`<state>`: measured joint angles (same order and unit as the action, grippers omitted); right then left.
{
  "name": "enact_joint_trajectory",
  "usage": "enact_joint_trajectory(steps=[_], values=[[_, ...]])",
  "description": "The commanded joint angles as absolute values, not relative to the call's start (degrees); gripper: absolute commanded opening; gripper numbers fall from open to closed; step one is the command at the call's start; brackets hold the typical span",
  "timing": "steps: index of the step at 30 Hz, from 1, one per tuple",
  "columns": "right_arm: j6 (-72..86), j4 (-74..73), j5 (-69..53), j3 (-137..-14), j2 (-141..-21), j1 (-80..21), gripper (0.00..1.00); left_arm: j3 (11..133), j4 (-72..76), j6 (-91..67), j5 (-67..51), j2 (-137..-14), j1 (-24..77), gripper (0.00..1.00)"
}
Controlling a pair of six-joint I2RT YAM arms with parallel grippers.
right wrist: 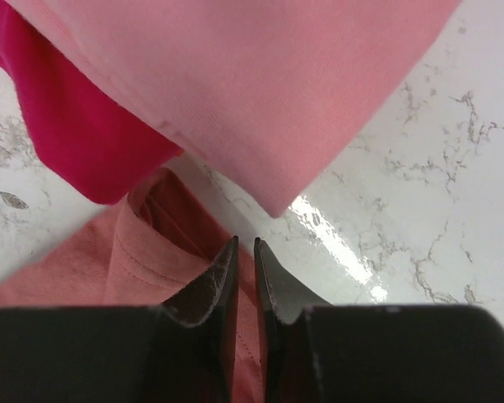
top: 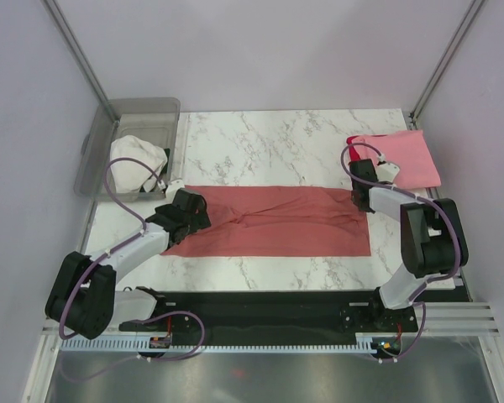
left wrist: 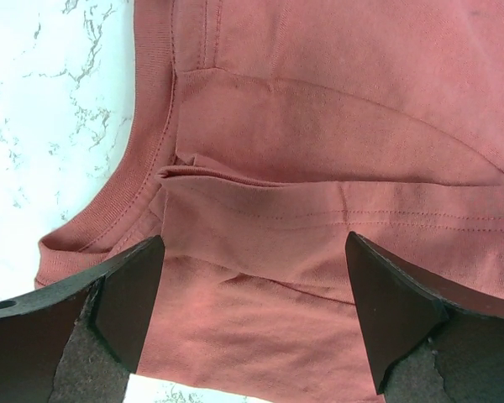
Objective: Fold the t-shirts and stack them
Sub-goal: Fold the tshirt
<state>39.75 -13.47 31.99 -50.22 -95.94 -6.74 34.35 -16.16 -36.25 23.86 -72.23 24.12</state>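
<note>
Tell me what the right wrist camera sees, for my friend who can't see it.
The right gripper, its two dark fingers almost shut, pinches the edge of a salmon-red t-shirt on a white marble table. Just beyond it lies a light pink t-shirt, with a bright red t-shirt poking out from under it.

Red shirt (top: 352, 139): mostly hidden beneath pink shirt (top: 407, 159). Salmon shirt (top: 277, 222): left end covered by left end effector (top: 200, 217), right corner by right arm (top: 378, 201).
</note>
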Motion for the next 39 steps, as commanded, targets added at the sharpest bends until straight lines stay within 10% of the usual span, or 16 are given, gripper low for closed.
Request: enact_joint_trajectory(steps=[1,19,39], values=[[40.0,-14.7,35.1,-51.3,-91.9,-6.8,0.20,36.0,-15.6,-37.9,24.3,-70.6,23.8,0.95],[33.2,-5.2,4.1,-58.9,-89.9,-26.6,0.33,33.5,-13.4,-36.0,22.4,-63.4,23.9,0.95],[30.3,-15.1,14.0,-73.6,-112.9,-27.4,0.33,32.8,-12.5,-36.1,23.1,-62.8,24.0,0.94]])
